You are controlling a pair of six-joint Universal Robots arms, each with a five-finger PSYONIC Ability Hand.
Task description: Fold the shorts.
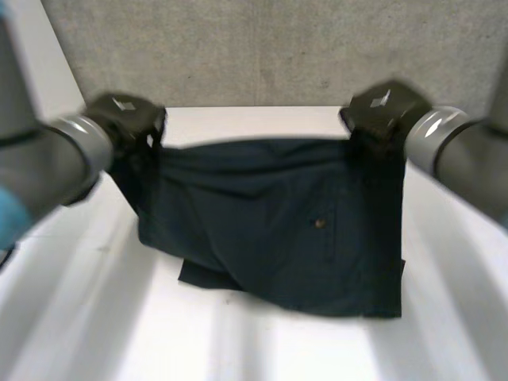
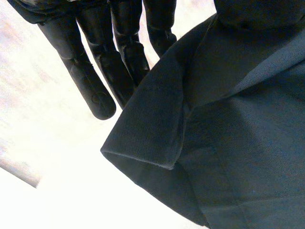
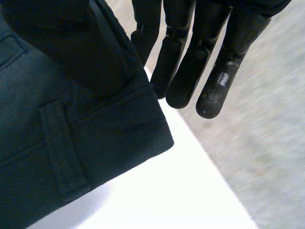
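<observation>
Wrist views show the left hand [image 2: 93,90] and right hand [image 3: 219,81] thumb-pinching corners of dark teal cloth shorts [image 1: 278,222]; the head view blurs both.

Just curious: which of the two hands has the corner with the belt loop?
The right hand, pinching a corner of the shorts; a belt loop lies right beside its grip. The left hand holds a plain hem.

White table [image 1: 238,349] against a grey, seemingly concrete wall [image 1: 262,48].
</observation>
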